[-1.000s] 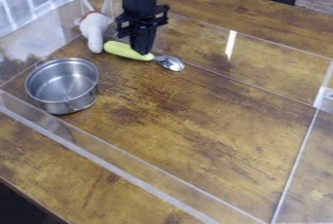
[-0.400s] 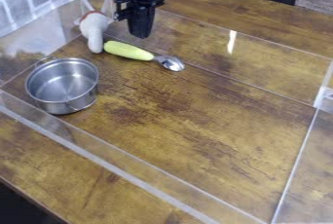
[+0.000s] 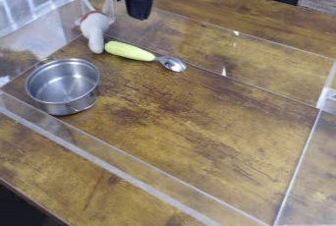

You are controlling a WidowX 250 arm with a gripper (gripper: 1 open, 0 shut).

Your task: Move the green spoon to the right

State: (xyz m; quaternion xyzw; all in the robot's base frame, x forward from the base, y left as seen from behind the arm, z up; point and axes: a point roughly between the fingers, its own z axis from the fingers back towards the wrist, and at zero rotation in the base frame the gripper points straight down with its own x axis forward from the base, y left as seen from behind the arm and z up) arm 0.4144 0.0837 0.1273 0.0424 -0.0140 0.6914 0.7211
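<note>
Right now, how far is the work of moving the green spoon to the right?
Nothing looks done: the green spoon lies on the table beside the mushroom-like object, left of centre. Nothing is in hand: the gripper hangs shut and empty above it. Grasping, carrying right and placing all remain.

One green spoon (image 3: 137, 54), one steel bowl (image 3: 63, 84), one white-and-tan mushroom-like object (image 3: 93, 30), one gripper (image 3: 137, 11), all on one wooden table (image 3: 197, 122).

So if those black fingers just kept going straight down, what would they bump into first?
Probably the small spoon with the yellow-green handle, or the wooden table right beside it; the shut fingers hang above it, though depth is hard to judge.
</note>
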